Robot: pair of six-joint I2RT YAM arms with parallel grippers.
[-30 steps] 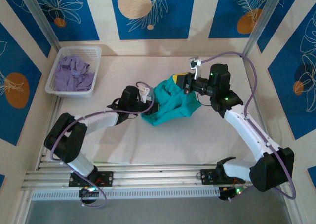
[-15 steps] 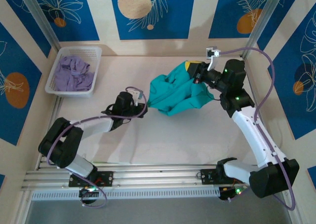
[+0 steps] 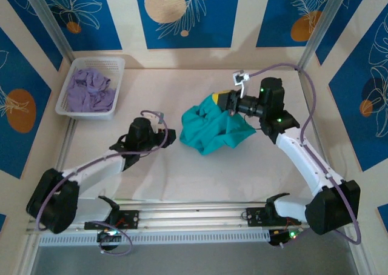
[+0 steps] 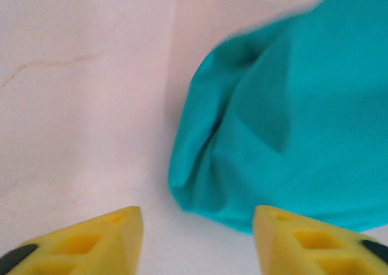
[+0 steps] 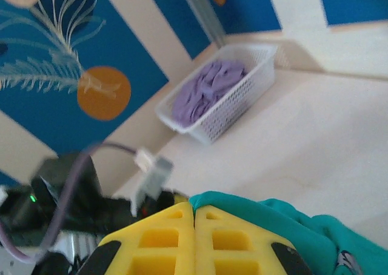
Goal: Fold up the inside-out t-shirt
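Observation:
The inside-out t-shirt is a teal-green bunched heap on the middle of the table, its upper edge lifted. My right gripper is shut on that upper edge; in the right wrist view the teal fabric is pinched between the closed yellow fingers of the gripper. My left gripper stands open just left of the heap, apart from it. In the left wrist view the shirt's rounded fold lies ahead of the gripper, with bare table between the yellow fingertips.
A white basket holding a pale lavender garment stands at the back left and appears far off in the right wrist view. Patterned blue walls and metal posts enclose the table. Bare tabletop stretches in front of the shirt.
My left gripper has opened, let go of the shirt's left edge and pulled back to the left. The right gripper swung right, then back left with the shirt, which has slumped into a heap.

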